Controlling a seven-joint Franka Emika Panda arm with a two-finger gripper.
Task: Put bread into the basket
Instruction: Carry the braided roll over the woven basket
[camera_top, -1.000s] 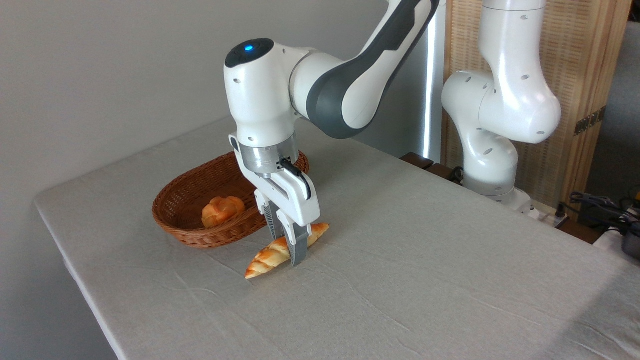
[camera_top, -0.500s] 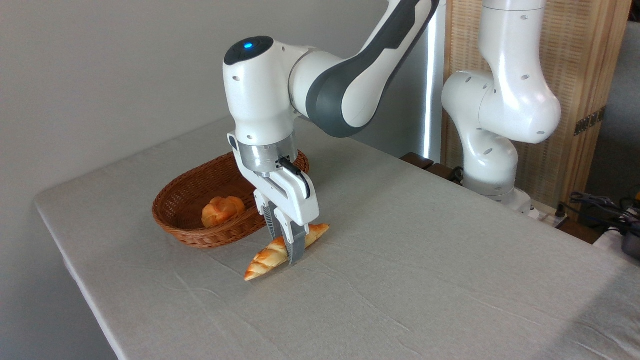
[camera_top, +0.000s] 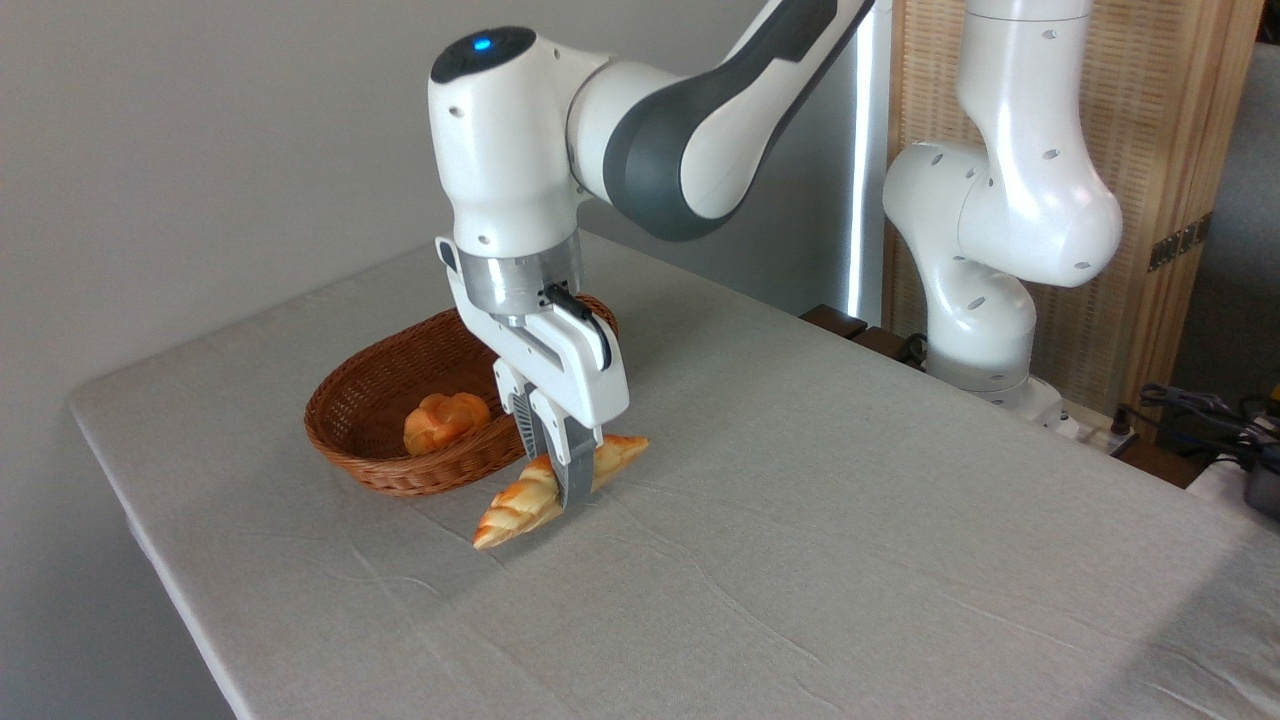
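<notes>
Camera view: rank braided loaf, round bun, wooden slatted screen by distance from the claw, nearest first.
1. Long braided golden loaf: clamped in the claw.
2. Small round orange bun: left, inside the brown wicker basket.
3. Wooden slatted screen: far right, behind the table.

Soft, even daylight; faint shadows on the table (camera_top: 800, 560); a bright glare strip behind the arm; sharp focus

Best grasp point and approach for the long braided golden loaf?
Mid-length of the long braided golden loaf, from above, fingers closing across its narrow width. Its ends taper, so the thicker centre probably balances best. The gripper already pinches it there.
</notes>
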